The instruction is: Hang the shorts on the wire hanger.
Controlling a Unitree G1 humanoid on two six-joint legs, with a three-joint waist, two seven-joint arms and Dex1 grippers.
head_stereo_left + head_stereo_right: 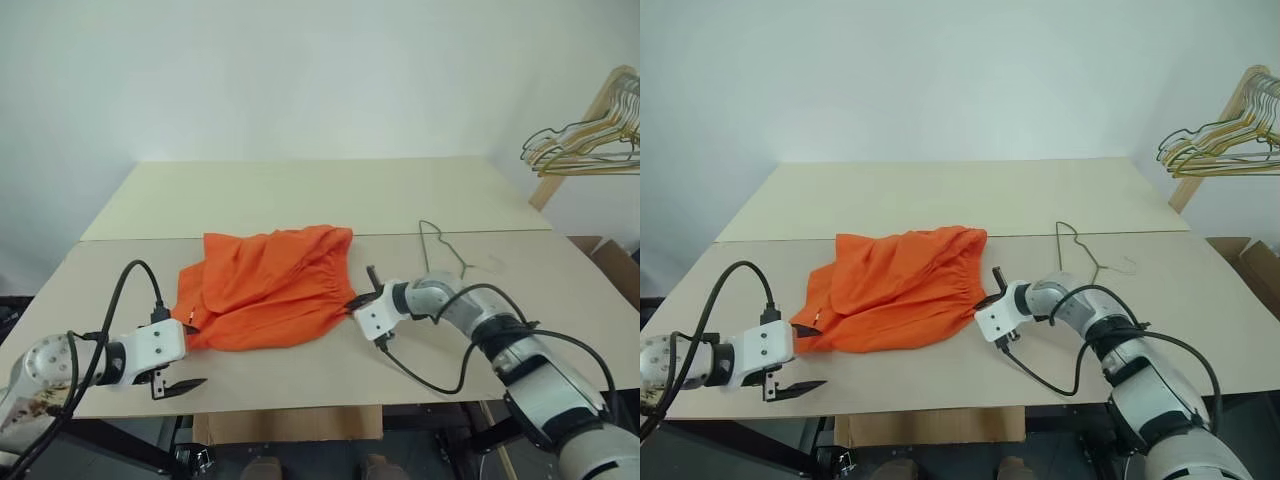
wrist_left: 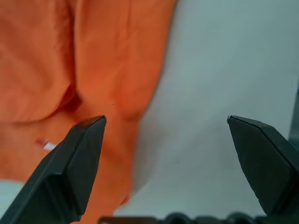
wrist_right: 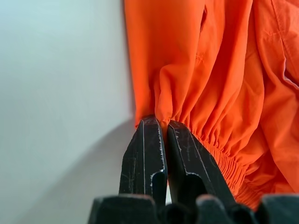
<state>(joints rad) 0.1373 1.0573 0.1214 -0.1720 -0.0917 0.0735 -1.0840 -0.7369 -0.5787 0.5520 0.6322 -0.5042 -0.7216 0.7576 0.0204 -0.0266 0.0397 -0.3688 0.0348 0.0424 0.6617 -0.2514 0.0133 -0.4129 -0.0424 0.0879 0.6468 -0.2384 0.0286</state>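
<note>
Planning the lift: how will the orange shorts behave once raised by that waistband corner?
The shorts lie creased and bunched, so they are probably floppy and will drape. The right gripper pinches only the waistband corner, so the rest likely sags and drags.

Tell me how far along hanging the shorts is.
Early. Done: the right gripper has shut on the shorts' gathered waistband corner. In hand: the left gripper is open beside the opposite edge, gripping nothing. Left: the wire hanger lies untouched on the table; the shorts aren't on it.
</note>
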